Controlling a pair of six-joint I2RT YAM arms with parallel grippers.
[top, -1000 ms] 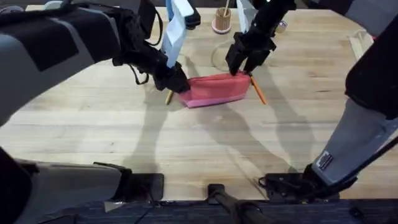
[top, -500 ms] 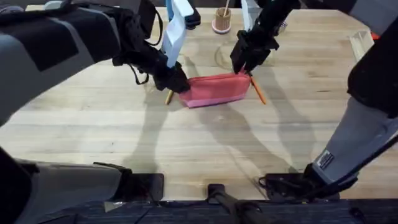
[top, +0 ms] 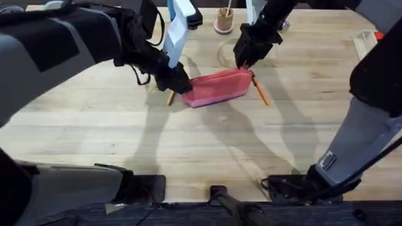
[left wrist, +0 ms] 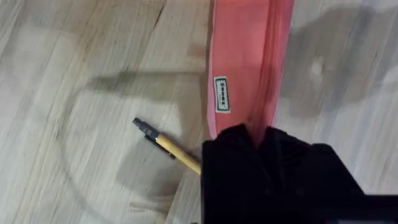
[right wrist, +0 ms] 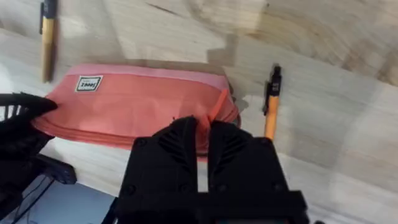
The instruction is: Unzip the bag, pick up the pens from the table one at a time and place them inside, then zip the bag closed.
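The right gripper is closing on the bag's right zipper end, the bag still on the table; the left gripper stays clamped on the other end; unzipping looks underway.

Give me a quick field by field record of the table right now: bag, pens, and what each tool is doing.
bag: pink pencil pouch, resting on the table
left tool: shut on the pouch's left end
right tool: closing on the pouch's right end
yellow pen: on the table by the pouch's left end
orange pen: on the table beside the right end
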